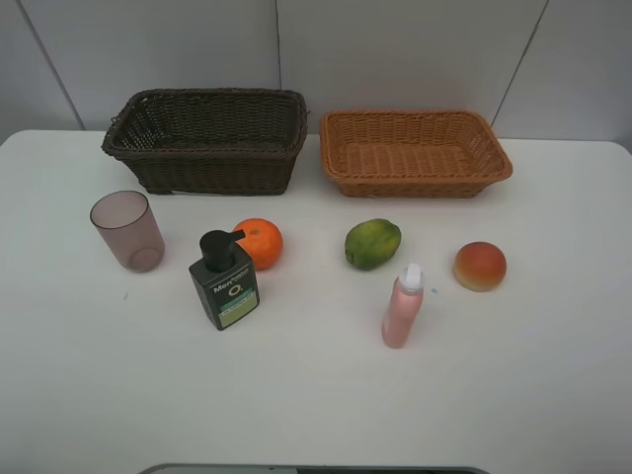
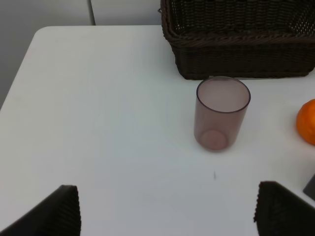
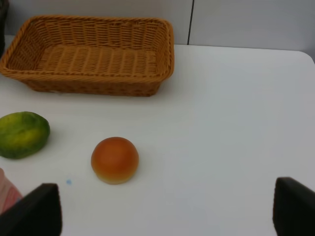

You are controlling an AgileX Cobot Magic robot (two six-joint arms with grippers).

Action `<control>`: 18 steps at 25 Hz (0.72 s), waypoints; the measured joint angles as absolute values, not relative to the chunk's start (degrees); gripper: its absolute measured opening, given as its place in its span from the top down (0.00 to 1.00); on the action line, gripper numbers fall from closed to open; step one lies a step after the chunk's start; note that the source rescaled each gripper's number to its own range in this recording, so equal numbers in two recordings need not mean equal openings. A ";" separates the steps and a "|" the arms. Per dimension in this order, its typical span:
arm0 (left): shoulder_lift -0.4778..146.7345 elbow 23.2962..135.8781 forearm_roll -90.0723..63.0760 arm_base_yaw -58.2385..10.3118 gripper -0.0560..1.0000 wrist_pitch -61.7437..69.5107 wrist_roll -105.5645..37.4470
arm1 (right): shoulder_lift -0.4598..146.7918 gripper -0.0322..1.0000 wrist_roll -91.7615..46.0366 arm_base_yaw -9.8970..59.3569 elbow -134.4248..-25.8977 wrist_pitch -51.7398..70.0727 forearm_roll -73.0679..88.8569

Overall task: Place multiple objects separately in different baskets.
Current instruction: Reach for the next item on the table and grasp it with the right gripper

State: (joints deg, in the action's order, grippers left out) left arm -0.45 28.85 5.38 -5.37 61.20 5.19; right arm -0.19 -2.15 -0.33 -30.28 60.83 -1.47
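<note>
We are noting left jaws and right jaws standing wide, empty. Pink cup [image 2: 221, 113] is sitting at nine o'clock on the worktop [image 1: 316, 395]. We are judging it light, slick and thin-walled, so grip mid-wall, gently.

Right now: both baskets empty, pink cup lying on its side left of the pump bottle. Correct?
One error: the pink cup stands upright, mouth up, clear in the left wrist view. The rest holds: it is left of the pump bottle, and the dark basket and tan basket are both empty.
</note>
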 joint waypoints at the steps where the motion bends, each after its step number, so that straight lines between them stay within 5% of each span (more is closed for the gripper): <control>1: -0.45 28.85 5.38 -5.37 0.08 61.20 5.19 | -0.19 0.15 -2.15 -0.33 -30.28 60.83 -1.47; 18: -0.45 28.85 5.38 -5.37 0.08 61.20 5.19 | -0.19 0.15 -2.15 -0.33 -30.28 60.83 -1.47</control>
